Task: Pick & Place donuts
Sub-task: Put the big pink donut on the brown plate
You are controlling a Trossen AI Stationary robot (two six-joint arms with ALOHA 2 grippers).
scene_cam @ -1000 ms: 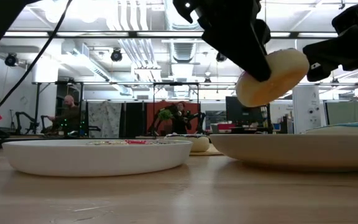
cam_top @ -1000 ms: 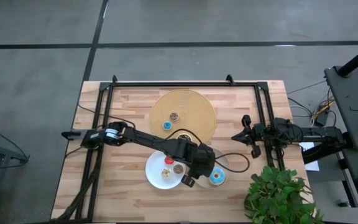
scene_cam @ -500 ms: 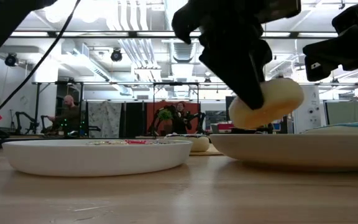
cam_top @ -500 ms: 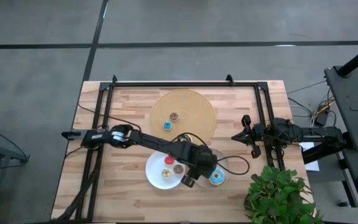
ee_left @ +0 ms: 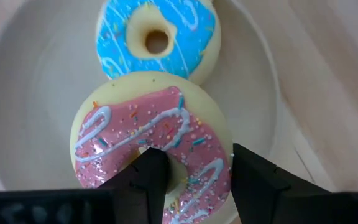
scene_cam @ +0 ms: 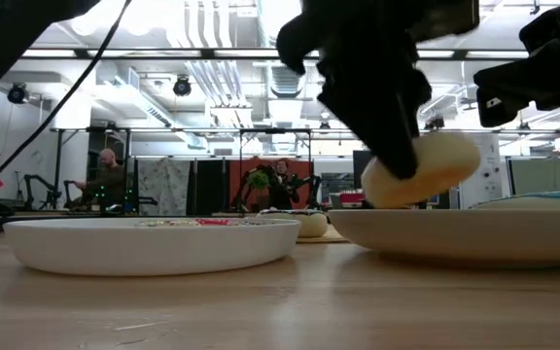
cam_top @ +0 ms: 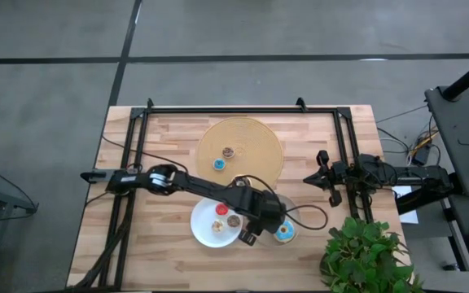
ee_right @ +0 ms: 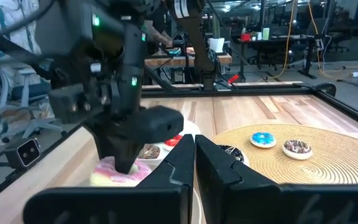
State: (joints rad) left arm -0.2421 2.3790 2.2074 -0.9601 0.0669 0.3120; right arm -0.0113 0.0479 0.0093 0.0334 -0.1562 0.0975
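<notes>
Pink donut (ee_left: 157, 146): pink icing, pale squiggles, coloured sprinkles, cream dough. Light blue donut (ee_left: 157, 38): blue icing, pale squiggles. Plate (ee_left: 36, 93): white.

Wooden table (cam_top: 161, 244): round tan board (cam_top: 255, 138), two white plates (cam_top: 202, 230) (cam_top: 290, 213), potted plant (cam_top: 361, 248) at corner.

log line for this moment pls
left hand: shut on pink donut, over right plate | blue donut: on that plate | right hand: shut, waiting at table's right

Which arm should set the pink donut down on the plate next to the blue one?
Left. The left gripper already holds the pink donut just above the plate, beside the blue donut. The right gripper sits shut at the table's edge.
</notes>
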